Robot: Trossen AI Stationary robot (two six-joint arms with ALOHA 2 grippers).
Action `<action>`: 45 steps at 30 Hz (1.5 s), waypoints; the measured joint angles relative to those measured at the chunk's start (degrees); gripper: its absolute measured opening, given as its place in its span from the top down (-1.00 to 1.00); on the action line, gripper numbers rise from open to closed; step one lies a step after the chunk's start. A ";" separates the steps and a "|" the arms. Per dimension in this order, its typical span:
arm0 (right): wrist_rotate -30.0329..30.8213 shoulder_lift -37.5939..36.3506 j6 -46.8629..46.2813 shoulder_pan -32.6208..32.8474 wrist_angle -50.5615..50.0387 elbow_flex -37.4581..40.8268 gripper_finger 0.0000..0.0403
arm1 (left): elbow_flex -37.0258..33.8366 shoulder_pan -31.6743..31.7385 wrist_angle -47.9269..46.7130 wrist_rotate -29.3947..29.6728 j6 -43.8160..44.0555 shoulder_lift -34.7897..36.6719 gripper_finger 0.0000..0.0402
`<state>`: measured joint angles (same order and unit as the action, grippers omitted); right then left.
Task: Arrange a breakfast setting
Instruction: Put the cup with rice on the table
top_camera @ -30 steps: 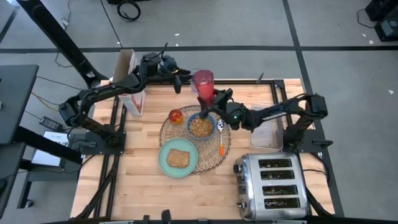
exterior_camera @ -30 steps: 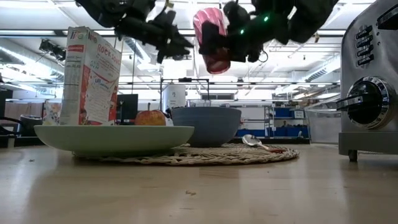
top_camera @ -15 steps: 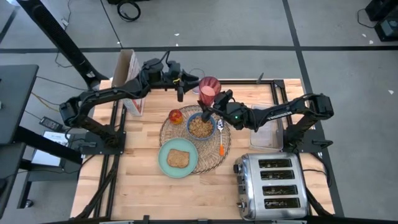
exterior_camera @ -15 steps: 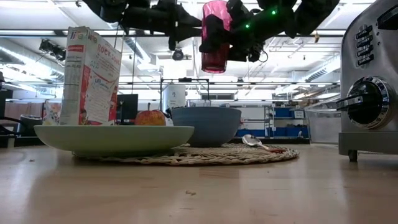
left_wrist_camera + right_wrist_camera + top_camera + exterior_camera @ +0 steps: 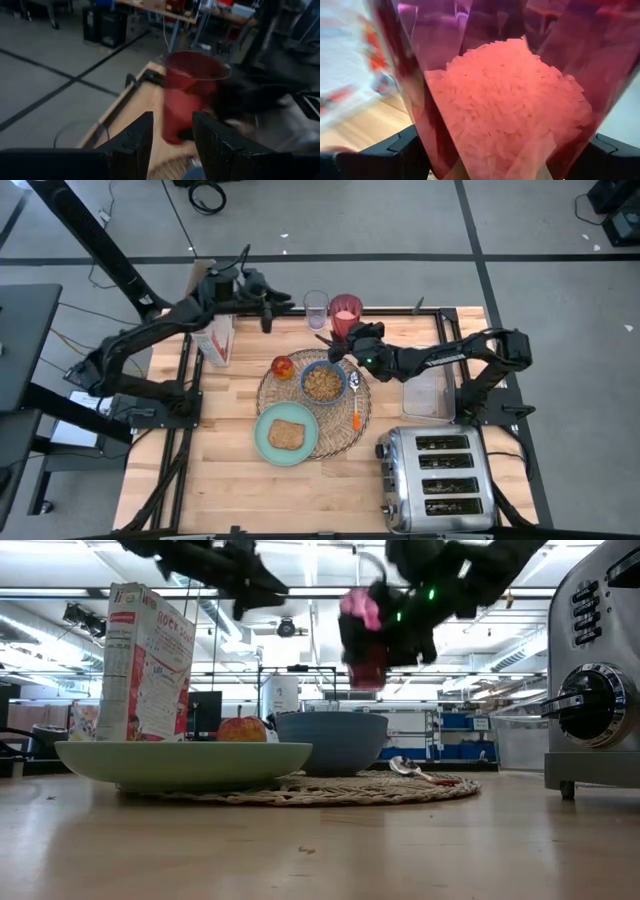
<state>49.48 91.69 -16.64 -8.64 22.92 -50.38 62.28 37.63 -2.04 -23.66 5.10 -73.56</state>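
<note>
The glass of pink drink [image 5: 346, 310], a pink tumbler filled with pink grains [image 5: 505, 95], hangs upright above the table near its far edge, with my right gripper [image 5: 347, 332] shut on it. My left gripper [image 5: 266, 308] is open and holds nothing; it hovers left of the tumbler, beside the cereal box. On the round woven placemat [image 5: 336, 430] rest the blue bowl [image 5: 322, 383] of cereal, the mint-green plate [image 5: 265, 436] with the toast slice [image 5: 287, 434], the apple [image 5: 283, 366] and the orange-handled spoon [image 5: 356, 408]. My right gripper pinches the tumbler's side wall [image 5: 427, 150] between its two fingers [image 5: 385, 157], one on each side. The fingers come about level from the table's right side. The tumbler [image 5: 365, 635] stands upright in the hold, lifted clear of the table.
A clear glass [image 5: 316, 308] stands by the far edge, just left of the tumbler. The cereal box [image 5: 215, 320] is at the far left, a chrome toaster [image 5: 437, 478] at the near right and a clear tray [image 5: 425, 393] at the right.
My right gripper has turned the tumbler from tilted to upright, carried it a little to the right and lowered it. My left gripper has drawn back toward the table's left and gone up, away from the tumbler.
</note>
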 joint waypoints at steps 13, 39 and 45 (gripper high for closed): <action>1.43 17.85 -6.30 -6.55 17.66 5.15 -0.68 | 0.00 -1.46 -9.63 -0.17 -0.17 9.38 0.28; 4.67 25.30 -9.15 -8.73 20.56 5.08 -0.78 | 0.00 -3.76 -10.76 0.04 -1.22 9.97 0.28; 2.73 25.30 -9.14 -8.64 20.03 5.17 -0.92 | 0.00 -3.76 -10.78 0.04 -1.24 9.97 0.28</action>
<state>52.20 116.99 -25.78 -17.28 42.96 -45.21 62.28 33.87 -12.82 -23.62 3.86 -63.59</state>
